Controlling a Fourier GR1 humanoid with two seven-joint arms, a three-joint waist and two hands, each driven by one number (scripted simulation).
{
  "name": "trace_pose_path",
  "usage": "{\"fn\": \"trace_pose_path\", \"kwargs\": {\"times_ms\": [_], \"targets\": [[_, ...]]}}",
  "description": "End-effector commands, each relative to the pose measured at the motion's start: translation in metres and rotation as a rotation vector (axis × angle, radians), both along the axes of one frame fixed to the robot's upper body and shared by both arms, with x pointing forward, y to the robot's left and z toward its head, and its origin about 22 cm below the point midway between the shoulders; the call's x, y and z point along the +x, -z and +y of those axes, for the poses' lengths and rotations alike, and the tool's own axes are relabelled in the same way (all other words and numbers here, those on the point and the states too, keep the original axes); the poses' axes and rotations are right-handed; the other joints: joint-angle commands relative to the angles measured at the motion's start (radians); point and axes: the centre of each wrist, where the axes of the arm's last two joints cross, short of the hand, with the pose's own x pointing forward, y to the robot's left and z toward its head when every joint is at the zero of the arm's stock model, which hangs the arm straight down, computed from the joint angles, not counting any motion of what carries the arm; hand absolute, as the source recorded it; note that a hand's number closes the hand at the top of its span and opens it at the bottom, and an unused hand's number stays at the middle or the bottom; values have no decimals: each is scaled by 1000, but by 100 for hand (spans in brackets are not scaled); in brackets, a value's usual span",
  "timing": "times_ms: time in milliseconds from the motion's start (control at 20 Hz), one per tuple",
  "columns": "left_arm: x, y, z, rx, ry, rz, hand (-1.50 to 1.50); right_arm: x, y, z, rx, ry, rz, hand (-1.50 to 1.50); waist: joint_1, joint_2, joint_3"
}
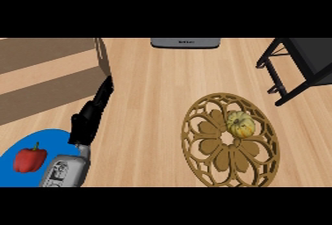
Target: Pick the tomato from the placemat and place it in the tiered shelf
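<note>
Resting at the lower left of the head view, left hand held edge-on, black fingers straight and together, pointing up and away over bare wooden counter, nothing in its hold. Grey left forearm entering from the bottom edge, angled slightly right. Right hand nowhere in view. Task thing, a small yellowish ribbed fruit, named a tomato though pale and squash-like, sitting well to the right of the hand on a round openwork wooden placemat, upper right of its centre. Black tiered shelf farther right and beyond, at the top corner, only partly seen. Just left of the forearm, a red bell pepper on a blue plate, no part of the job. Grey appliance at the far edge. Judged as the very start: pick not yet begun. Next move likely calling for a hand brought over the placemat, fingers opened around the fruit from above, then a lift clear of the mat toward the shelf.
</note>
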Motion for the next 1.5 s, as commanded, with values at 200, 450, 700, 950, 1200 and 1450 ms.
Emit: {"fn": "trace_pose_path", "kwargs": {"times_ms": [200, 450, 700, 950, 1200, 1450], "targets": [[-1, 0, -7, -3, -4, 3, 0, -7, -11, -26, 108, 35, -31, -150, 0, -1, 1], [-9, 12, 4, -5, -18, 4, 0, 4, -4, -3, 213, -57, -51, -150, -7, -6, 0], [2, 11, 4, -1, -2, 14, 0, -4, -31, -23, 242, -133, -57, -150, 1, 2, 1], [-3, -1, -7, 6, 0, -13, 0, -18, -55, -31, 344, -134, -158, -150, -6, -3, 0], [4, -6, 4, 9, -13, -9, 0, -48, -96, -55, 521, -102, -334, -150, -13, -6, 0], [-1, -6, 4, 3, -10, 1, 0, -90, -113, -97, 578, 43, -341, -150, -2, -2, 1]]}}
